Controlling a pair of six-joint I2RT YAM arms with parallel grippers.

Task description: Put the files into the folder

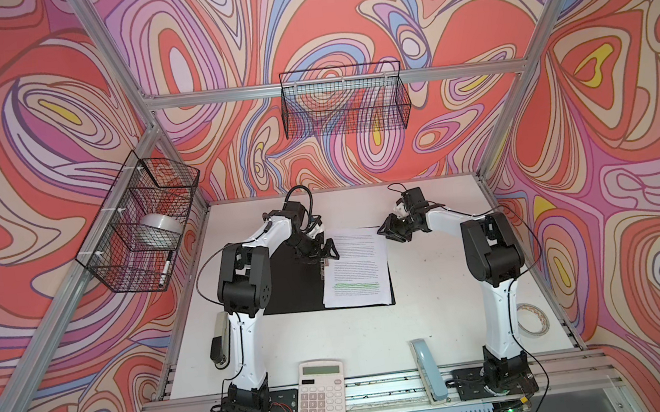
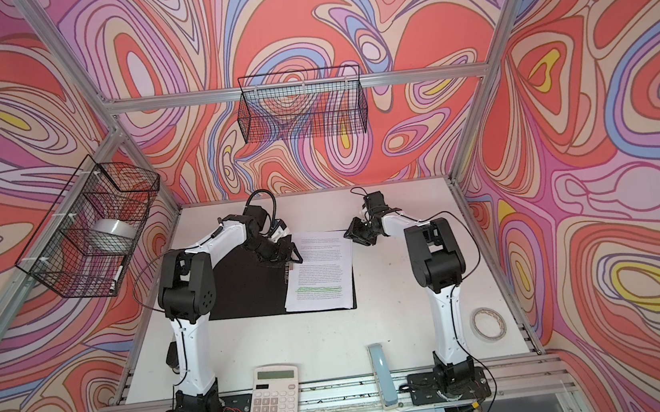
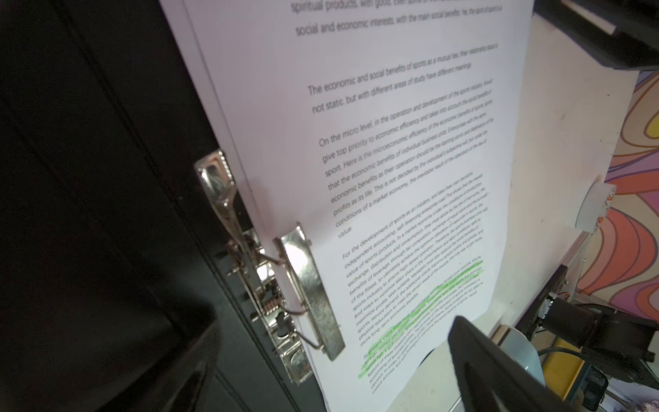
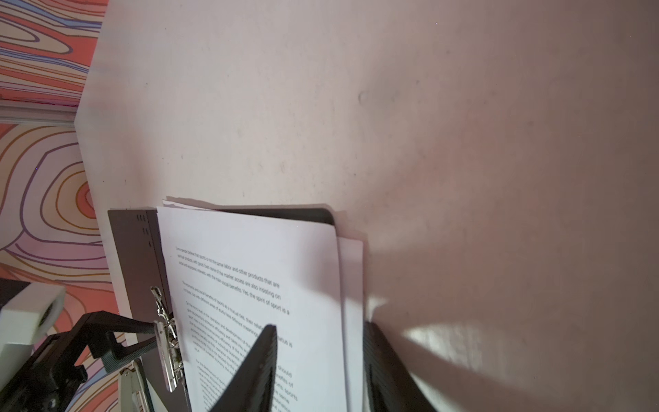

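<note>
The folder lies open on the table, black inside up. The files, white printed sheets with green-highlighted lines, lie on its right half. The metal spine clip has its flat bar over the sheets' spine-side edge. My left gripper hangs wide open just over this clip, holding nothing. My right gripper hovers open over the files' far right corner. One of its fingers is above the paper and the other is past its edge.
A white calculator and a pale blue stapler lie at the front edge. A tape roll sits at the right. A grey stapler lies beside the left arm. Wire baskets hang on the back wall and left wall.
</note>
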